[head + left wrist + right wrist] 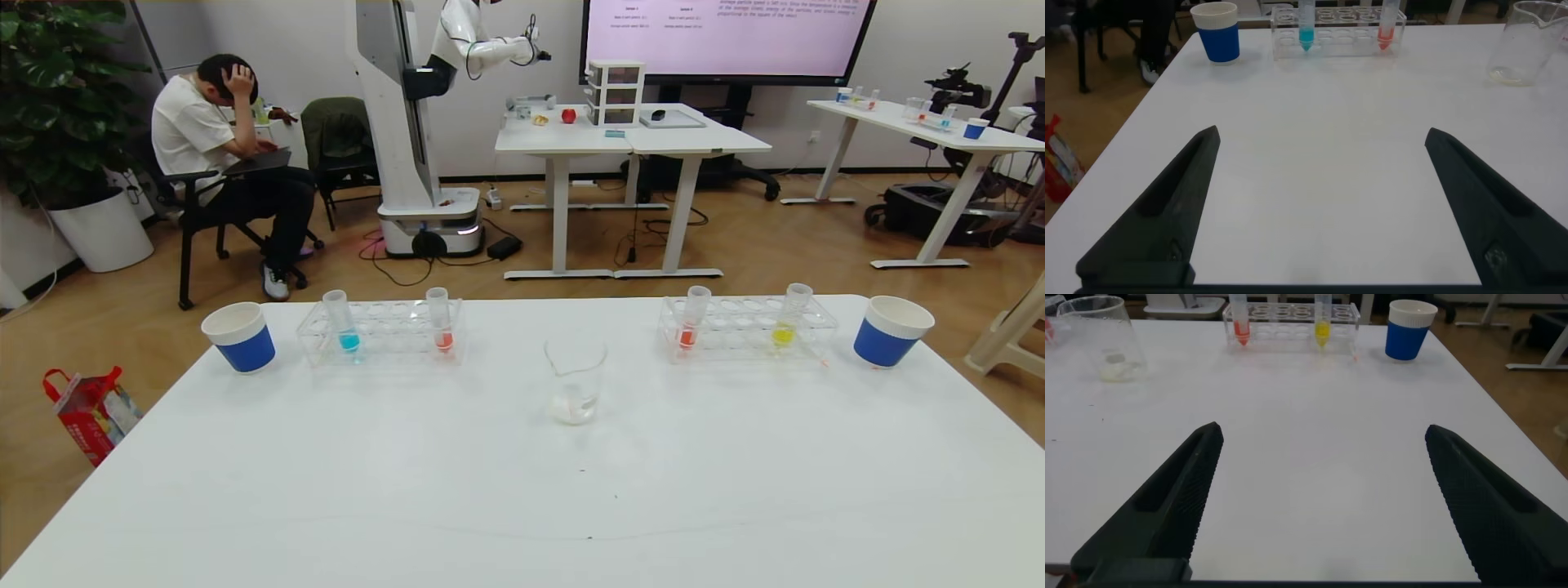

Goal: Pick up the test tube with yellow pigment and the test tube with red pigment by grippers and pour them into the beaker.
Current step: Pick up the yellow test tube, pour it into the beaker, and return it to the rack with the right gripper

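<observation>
The test tube with yellow pigment (788, 320) (1322, 318) stands upright in the right clear rack (747, 347). A test tube with red pigment (691, 322) (1240, 317) stands in the same rack's left end. A second red tube (441, 320) (1387, 24) stands in the left rack (384, 351). The clear beaker (575, 380) (1523, 42) (1102, 339) sits mid-table between the racks. Neither arm shows in the head view. My left gripper (1321, 137) is open over bare table, well short of the left rack. My right gripper (1323, 433) is open likewise, short of the right rack.
A blue-liquid tube (341, 321) (1306, 24) shares the left rack. Blue-and-white paper cups stand at the far left (239, 336) (1217, 31) and far right (890, 329) (1409, 328). The white table (522, 490) has edges near both cups. A person and another robot are beyond.
</observation>
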